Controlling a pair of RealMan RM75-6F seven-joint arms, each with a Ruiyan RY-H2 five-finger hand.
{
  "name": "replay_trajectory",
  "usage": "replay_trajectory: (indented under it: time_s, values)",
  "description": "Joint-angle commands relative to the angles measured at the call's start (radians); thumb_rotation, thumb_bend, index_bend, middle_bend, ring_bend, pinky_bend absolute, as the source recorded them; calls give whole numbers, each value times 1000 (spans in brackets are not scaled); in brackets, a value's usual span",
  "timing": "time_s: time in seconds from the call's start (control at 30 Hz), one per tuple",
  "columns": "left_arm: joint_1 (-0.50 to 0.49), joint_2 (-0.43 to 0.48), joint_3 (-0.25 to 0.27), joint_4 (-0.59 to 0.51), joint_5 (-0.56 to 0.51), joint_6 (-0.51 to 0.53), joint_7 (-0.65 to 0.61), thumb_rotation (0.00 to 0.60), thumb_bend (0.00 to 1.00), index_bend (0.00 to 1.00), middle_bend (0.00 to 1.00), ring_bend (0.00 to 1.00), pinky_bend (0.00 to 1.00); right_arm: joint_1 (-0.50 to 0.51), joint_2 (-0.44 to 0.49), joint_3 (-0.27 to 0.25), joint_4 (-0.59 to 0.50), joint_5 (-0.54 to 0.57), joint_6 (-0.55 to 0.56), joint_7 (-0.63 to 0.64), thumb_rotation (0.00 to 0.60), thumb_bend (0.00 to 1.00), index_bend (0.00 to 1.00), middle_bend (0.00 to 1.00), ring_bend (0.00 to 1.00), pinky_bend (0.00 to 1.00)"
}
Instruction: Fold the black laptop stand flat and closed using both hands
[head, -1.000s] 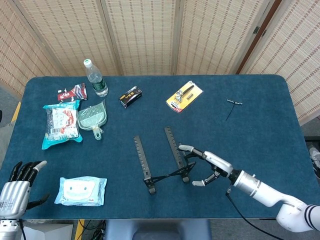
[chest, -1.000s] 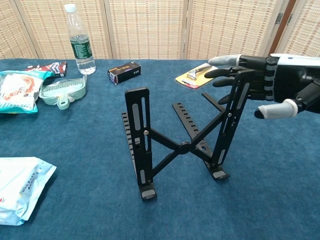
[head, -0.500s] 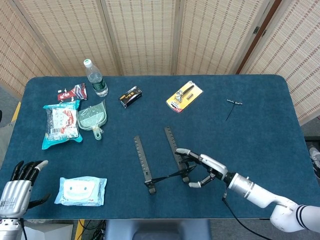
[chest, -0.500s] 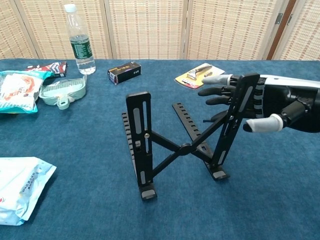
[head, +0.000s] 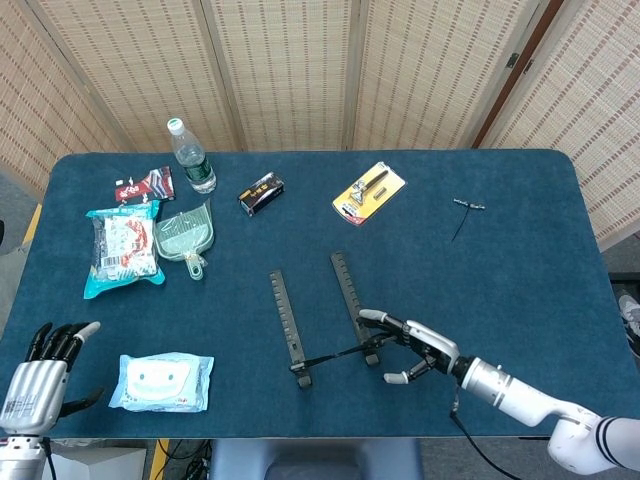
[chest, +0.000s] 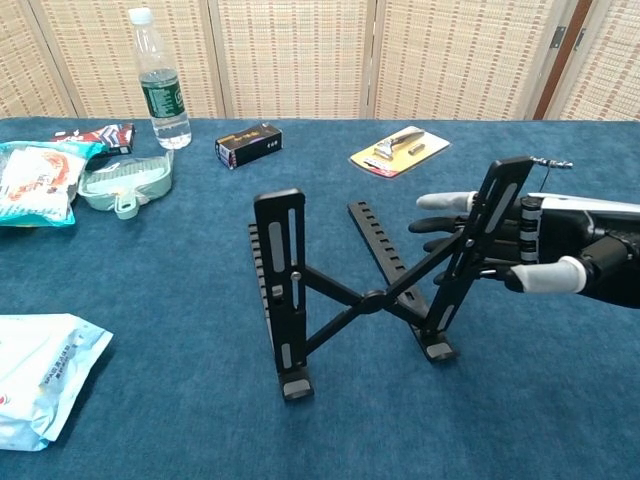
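The black laptop stand (chest: 370, 295) stands unfolded at the table's front centre, its two slotted uprights raised and its cross bars forming an X. From the head view the stand (head: 318, 318) shows as two toothed rails. My right hand (chest: 520, 250) reaches in from the right at the top of the right upright. Its fingers (chest: 445, 201) lie spread behind that upright and the thumb sits apart in front, so nothing is clasped. The head view puts the right hand (head: 415, 350) just right of the stand's feet. My left hand (head: 40, 375) hovers at the front left corner with fingers apart, holding nothing.
A wet wipes pack (head: 160, 382) lies front left. Further back on the left are a snack bag (head: 122, 248), a green dustpan (head: 184, 236) and a water bottle (head: 190, 155). Behind the stand lie a black box (head: 261, 193), a yellow blister pack (head: 369, 192) and a small tool (head: 466, 208).
My right hand has dropped lower. The stand's right upright has leaned a little to the right. The left hand has barely moved.
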Motion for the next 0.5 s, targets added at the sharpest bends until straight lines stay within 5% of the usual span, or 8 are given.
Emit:
replay_trajectory:
  time_s: [0.03, 0.5]
  values:
    - [-3, 0, 0, 2, -1, -5, -8, 600, 126, 149, 165, 121, 19, -7, -1, -1, 2, 7, 5, -1, 600, 84, 0, 107, 56, 166]
    - [-130, 24, 28, 64, 137, -148, -170, 600, 127, 149, 165, 121, 15, -7, 103, 58, -70, 16, 101, -82, 600, 84, 0, 104, 56, 166]
